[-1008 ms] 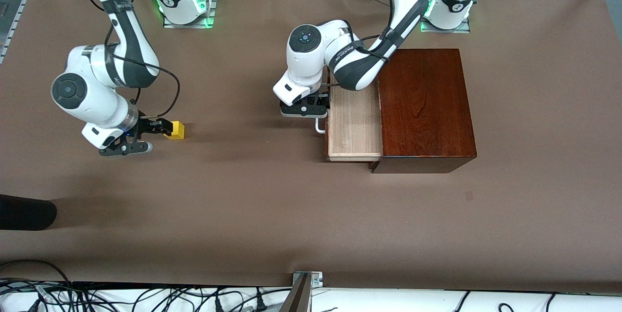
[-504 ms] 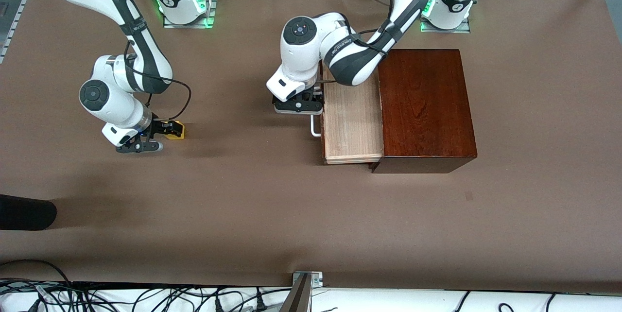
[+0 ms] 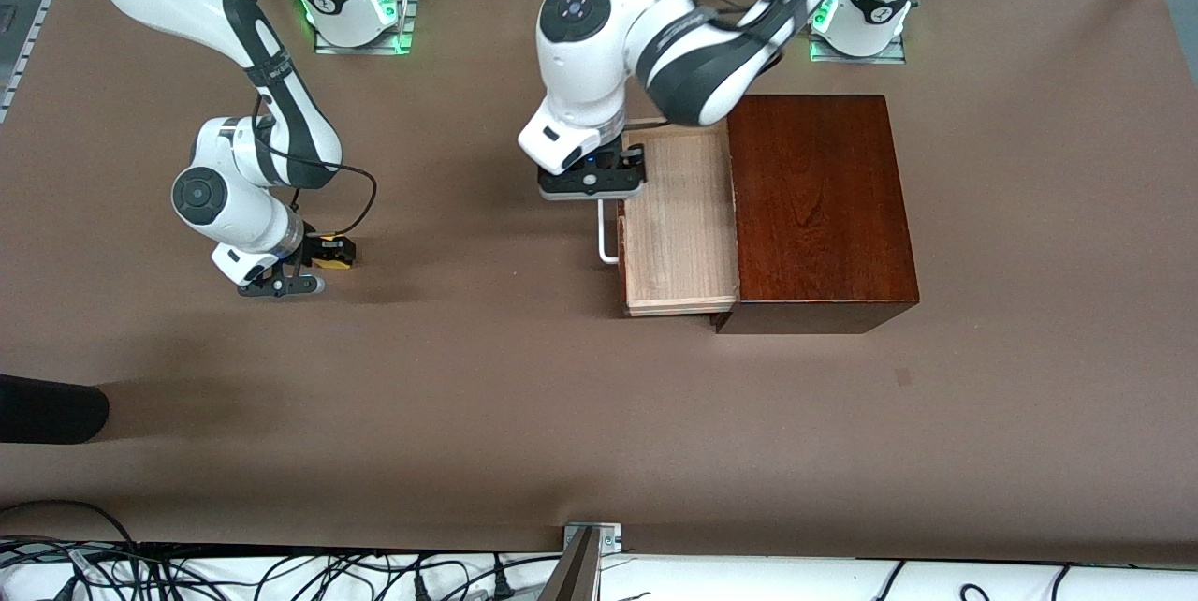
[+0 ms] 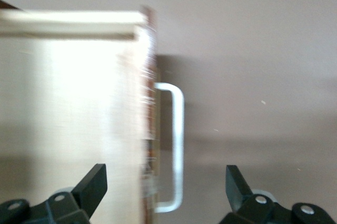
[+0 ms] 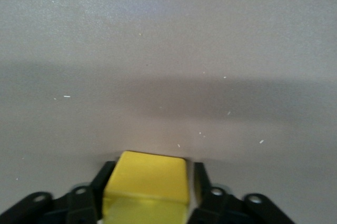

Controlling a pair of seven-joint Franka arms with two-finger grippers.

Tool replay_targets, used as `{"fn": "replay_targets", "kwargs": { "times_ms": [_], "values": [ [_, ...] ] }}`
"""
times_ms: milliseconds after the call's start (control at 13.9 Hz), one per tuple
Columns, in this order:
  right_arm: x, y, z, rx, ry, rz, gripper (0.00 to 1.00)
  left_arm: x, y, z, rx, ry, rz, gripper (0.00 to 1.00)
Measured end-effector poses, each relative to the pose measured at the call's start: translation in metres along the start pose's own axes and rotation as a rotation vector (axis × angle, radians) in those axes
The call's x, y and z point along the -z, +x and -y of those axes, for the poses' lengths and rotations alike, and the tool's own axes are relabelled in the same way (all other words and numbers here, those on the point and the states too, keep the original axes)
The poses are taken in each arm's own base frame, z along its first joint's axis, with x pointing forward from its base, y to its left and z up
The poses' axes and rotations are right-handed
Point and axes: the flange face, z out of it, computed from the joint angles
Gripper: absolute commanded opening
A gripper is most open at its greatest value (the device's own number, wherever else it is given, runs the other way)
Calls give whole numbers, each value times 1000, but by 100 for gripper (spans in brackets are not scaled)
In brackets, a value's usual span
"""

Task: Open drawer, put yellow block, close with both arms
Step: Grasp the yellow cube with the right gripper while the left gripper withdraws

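Note:
The yellow block (image 3: 329, 246) sits on the brown table toward the right arm's end. My right gripper (image 3: 318, 256) is low at the table and closing on it; in the right wrist view the block (image 5: 147, 184) fills the gap between the black fingers (image 5: 202, 184). The drawer (image 3: 679, 222) is pulled out of the dark reddish-brown box (image 3: 819, 208), and its pale tray looks empty. Its white handle (image 3: 608, 241) is free. My left gripper (image 3: 591, 182) is open and raised over the drawer's front. The left wrist view shows the handle (image 4: 178, 145) and tray (image 4: 73, 119) below its spread fingers (image 4: 95, 182).
A black rounded object (image 3: 47, 409) juts in at the table's edge at the right arm's end, nearer the front camera. A metal bracket (image 3: 590, 540) and cables (image 3: 281, 573) run along the near edge. Bare brown table lies between the block and the drawer.
The left gripper pulled the drawer a little farther out and rose. The right gripper slid onto the yellow block and began to close round it.

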Motion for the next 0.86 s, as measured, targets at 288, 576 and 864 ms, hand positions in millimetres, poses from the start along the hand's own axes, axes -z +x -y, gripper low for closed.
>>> {"fn": "replay_targets", "kwargs": {
  "times_ms": [288,576,864],
  "values": [
    [9,3,4,19,4,11,0,81,55,119,43,82,7,100],
    [91,36,36,108,28,23,0,117,91,221,-31,113,76,100],
    [190,54,130,273,73,32,0,138,125,307,-94,25,118,100]
  ]
}}
